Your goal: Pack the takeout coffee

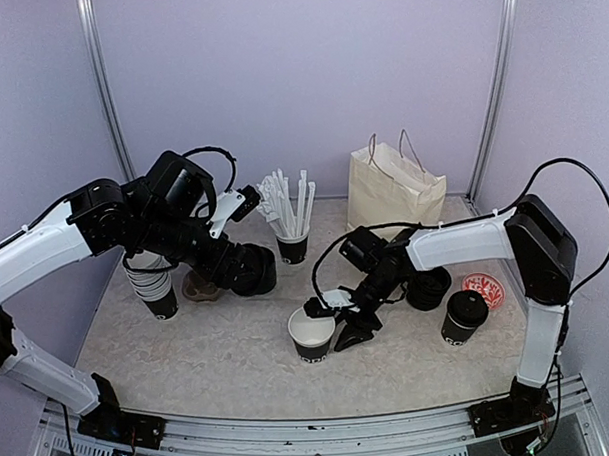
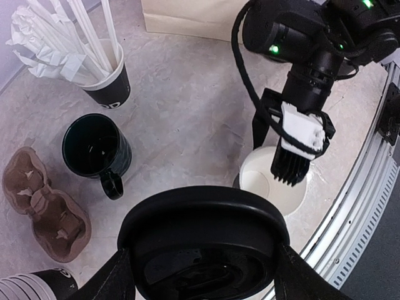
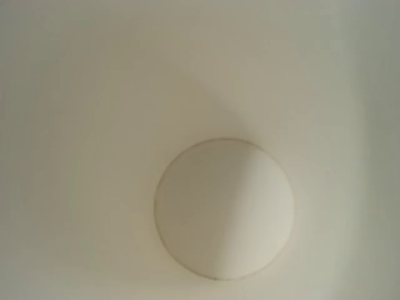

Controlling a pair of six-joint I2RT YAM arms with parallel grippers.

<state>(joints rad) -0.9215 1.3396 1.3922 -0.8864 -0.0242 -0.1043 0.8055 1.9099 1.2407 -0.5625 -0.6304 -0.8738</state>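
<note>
1. From above, the open cup [image 1: 311, 336] is seen front and centre, and the right gripper [image 1: 330, 325] is held spread at its rim.
2. From the left wrist, a black lid [image 2: 203, 237] is seen pinched in the left gripper [image 2: 203, 278].
3. From the right wrist, only the open cup's white inside [image 3: 224, 208] is shown.

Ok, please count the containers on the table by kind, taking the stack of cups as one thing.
Open takeout cup: 1
Lidded takeout cup: 1
Stack of takeout cups: 1
Cup of straws: 1
Mug: 1
Paper bag: 1
Cardboard carrier: 1
Total: 7
</note>
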